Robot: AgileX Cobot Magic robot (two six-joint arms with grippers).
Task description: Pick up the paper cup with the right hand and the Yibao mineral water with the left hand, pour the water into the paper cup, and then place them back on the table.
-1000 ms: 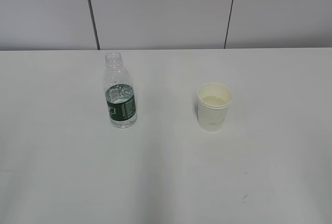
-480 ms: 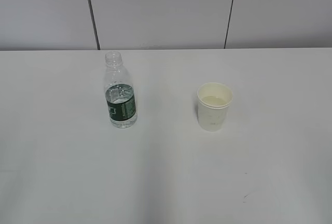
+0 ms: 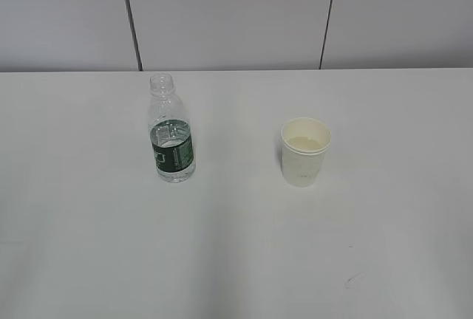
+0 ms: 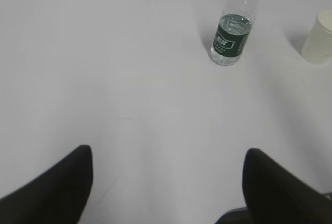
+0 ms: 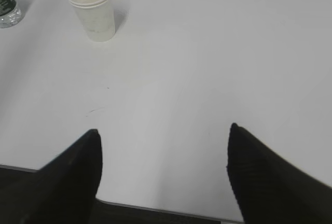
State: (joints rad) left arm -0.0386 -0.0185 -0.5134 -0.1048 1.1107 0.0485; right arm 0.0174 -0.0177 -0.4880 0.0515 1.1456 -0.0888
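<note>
standing upright on the table (image 3: 89, 245), the yibao mineral water (image 3: 171, 138) sits left of centre in the exterior view, uncapped, its dark green label band wrapped around the lower body. the water (image 3: 175, 173) fills only the lower part of the bottle, up to about the label's top edge. to its right, well apart from it, the paper cup (image 3: 304, 152) also stands upright on the white tabletop, its cream inside showing below the rolled rim; whether liquid lies in it cannot be told for sure. behind the table runs a pale wall (image 3: 222, 16) with two dark vertical seams.

neither arm shows in the exterior view. in the left wrist view, the left hand (image 4: 168, 185) hovers high over bare tabletop near the front, its two black fingers (image 4: 57, 193) spread wide with nothing between them; the bottle stands far ahead and to the right, the cup at the right edge. in the right wrist view, the right hand (image 5: 163, 175) likewise has its fingers (image 5: 270, 182) parted and unloaded, over the table's near edge, with the cup far ahead to the left and the bottle's base at the top left corner.
</note>
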